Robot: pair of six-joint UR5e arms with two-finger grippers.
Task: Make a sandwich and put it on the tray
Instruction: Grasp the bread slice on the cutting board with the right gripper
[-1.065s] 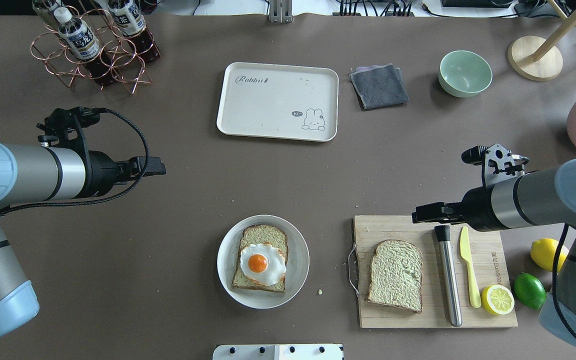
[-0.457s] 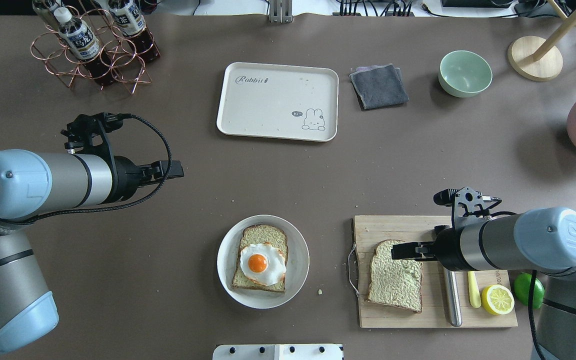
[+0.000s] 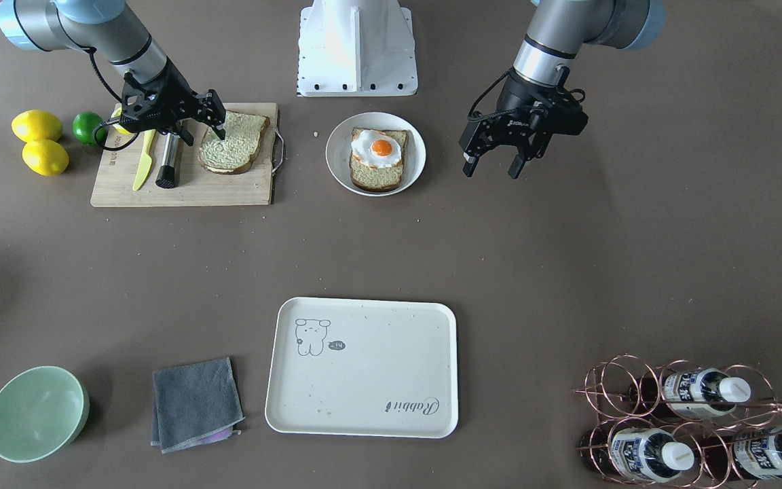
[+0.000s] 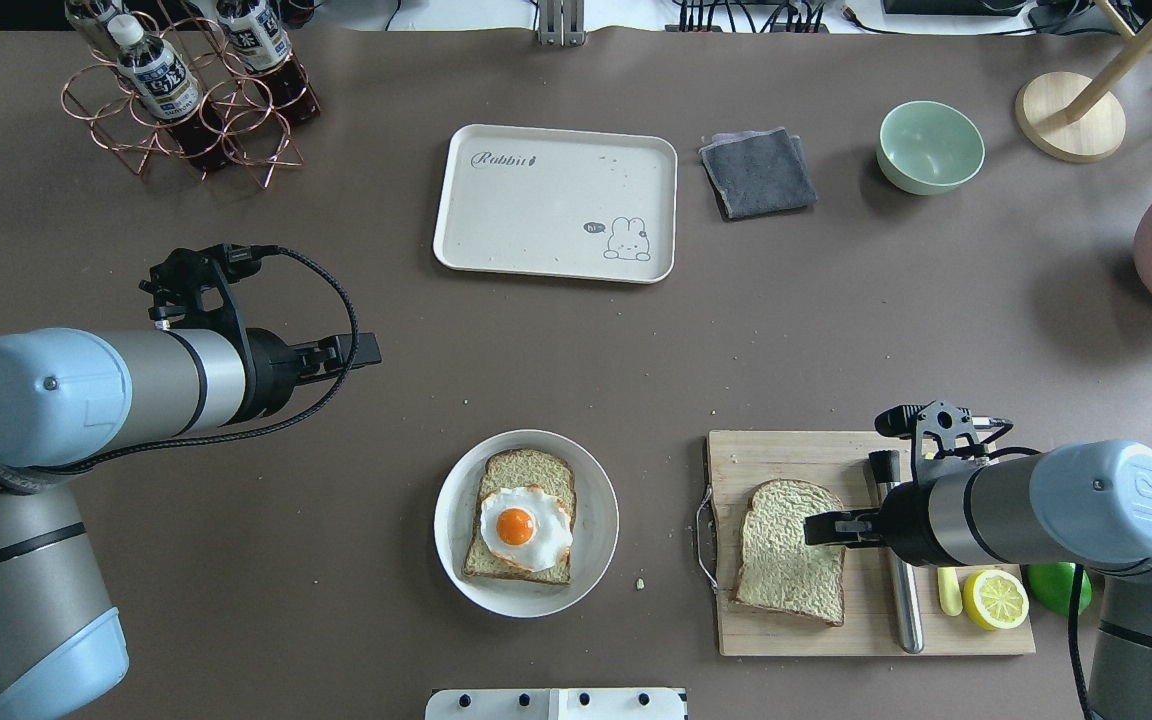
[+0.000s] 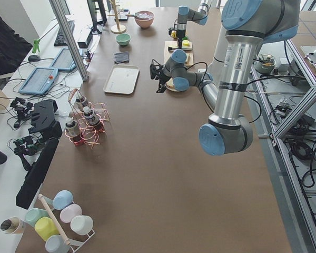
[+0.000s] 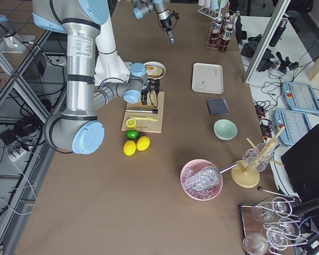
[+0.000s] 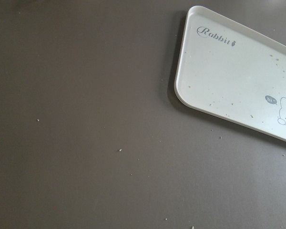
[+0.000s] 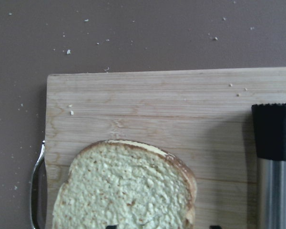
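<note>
Jaws apart, the right gripper [image 4: 818, 527] hovers over the bread slice [image 4: 786, 560] on the cutting board [image 4: 786, 455], the slice lying lengthwise toward the robot. The egg-topped slice [image 4: 521, 525] sits on a plate [image 4: 601, 520] beside the board, the tray [image 4: 556, 200] beyond it. The left gripper [image 4: 366, 352], fingers likewise spread, hangs farther off.

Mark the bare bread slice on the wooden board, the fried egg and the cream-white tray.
Bare brown-crusted bread slice [image 4: 781, 572]: overhead exterior view, centre of its top face.
White fried egg with orange yolk [image 4: 516, 526]: overhead exterior view, on the yolk.
Cream-white rounded-rectangle plastic tray [image 4: 546, 212]: overhead exterior view, bare middle floor.
</note>
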